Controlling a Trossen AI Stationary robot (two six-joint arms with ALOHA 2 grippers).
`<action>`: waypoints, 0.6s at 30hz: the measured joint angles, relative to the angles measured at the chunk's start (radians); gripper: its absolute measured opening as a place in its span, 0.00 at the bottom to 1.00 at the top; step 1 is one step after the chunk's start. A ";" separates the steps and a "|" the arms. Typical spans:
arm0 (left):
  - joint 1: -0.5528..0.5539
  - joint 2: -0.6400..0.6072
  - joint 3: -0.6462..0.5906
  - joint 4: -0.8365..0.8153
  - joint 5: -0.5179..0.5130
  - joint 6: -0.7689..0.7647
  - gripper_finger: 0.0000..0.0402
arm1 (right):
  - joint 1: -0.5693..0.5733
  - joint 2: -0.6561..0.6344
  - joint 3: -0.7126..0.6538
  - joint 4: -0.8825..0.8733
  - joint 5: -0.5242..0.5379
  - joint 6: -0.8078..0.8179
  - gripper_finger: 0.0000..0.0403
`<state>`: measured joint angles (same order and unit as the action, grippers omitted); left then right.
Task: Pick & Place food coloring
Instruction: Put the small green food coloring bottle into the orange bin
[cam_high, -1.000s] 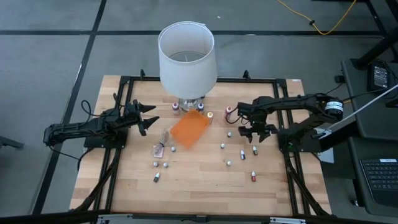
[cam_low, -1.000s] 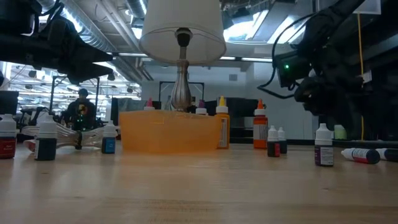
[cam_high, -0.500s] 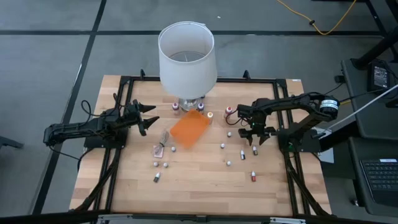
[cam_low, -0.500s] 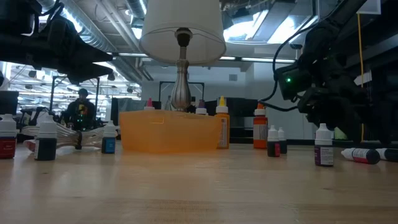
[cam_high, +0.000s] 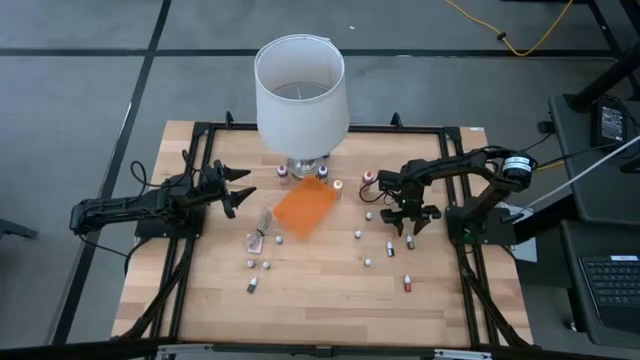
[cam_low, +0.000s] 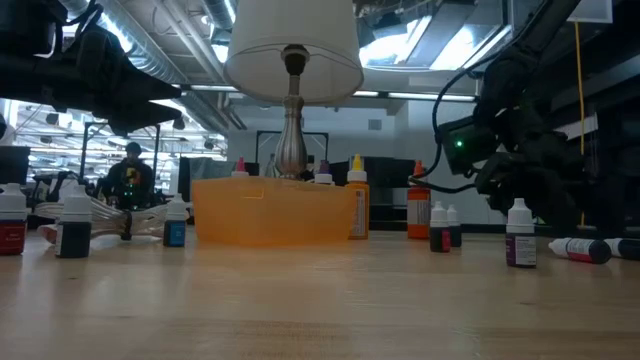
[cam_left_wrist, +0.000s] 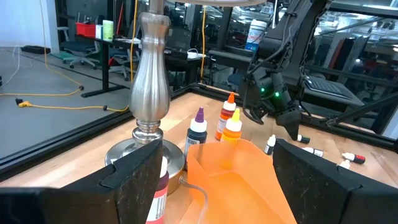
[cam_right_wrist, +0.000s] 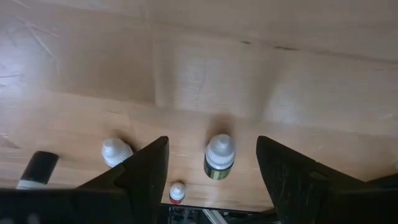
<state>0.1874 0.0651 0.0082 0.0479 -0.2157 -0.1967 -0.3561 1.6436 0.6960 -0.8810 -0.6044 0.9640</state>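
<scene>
Food coloring (cam_right_wrist: 219, 157) bottle lies on its side between right gripper's (cam_right_wrist: 211, 163) wide jaws — untouched.

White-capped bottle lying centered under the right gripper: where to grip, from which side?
Grip the bottle on its dark body just below the white cap, coming straight down. It lies on its side, free on the table, neighbours apart from it, and the right gripper hangs above it, open, with a finger on either side. The narrow cap would probably slip; the wider body looks safer.
</scene>
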 joint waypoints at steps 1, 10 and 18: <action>0.000 0.000 0.000 0.000 0.000 0.000 0.73 | 0.000 0.000 0.000 0.000 0.000 0.000 0.61; 0.000 0.000 0.000 0.000 0.000 0.000 0.73 | 0.019 0.000 -0.008 -0.002 -0.002 0.007 0.61; 0.000 0.000 0.000 0.000 0.000 0.000 0.73 | 0.028 0.000 -0.019 0.018 0.000 0.024 0.61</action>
<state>0.1875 0.0650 0.0082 0.0481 -0.2157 -0.1965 -0.3285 1.6432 0.6773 -0.8626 -0.6042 0.9884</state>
